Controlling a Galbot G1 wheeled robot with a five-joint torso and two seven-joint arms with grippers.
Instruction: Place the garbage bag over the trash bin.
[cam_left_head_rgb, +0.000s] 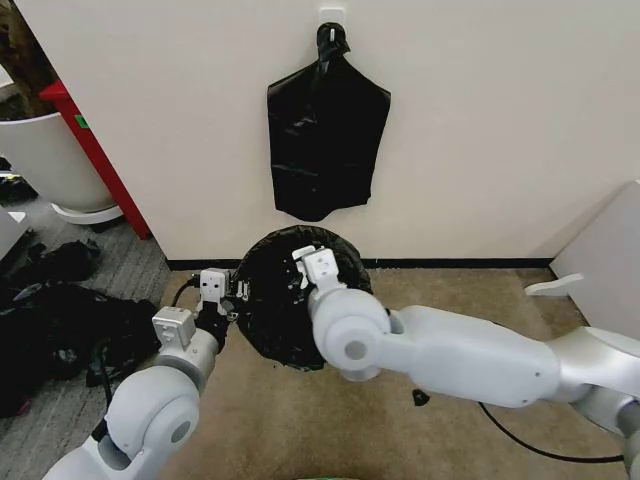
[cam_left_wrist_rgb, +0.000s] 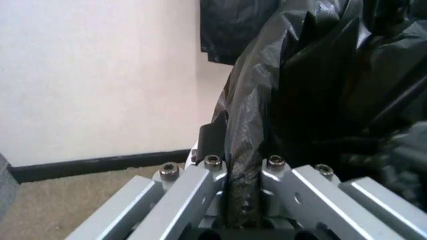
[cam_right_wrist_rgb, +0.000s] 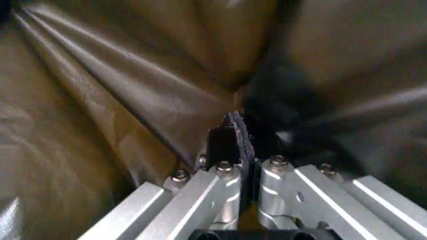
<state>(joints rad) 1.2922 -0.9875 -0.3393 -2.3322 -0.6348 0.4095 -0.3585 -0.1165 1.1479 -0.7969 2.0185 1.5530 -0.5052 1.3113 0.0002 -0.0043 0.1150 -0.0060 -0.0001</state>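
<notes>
Head view, left to right: the left tool (cam_left_head_rgb: 212, 292) is clamped on the near-left edge of the garbage bag (cam_left_head_rgb: 280, 300), which sits draped over the trash bin on the carpet by the wall; the right tool (cam_left_head_rgb: 318, 268) is shut on nothing inside the bag's open middle. Thin, light, slippery plastic, likely to tear if yanked, so I'd grip bunched hem, not single film
</notes>
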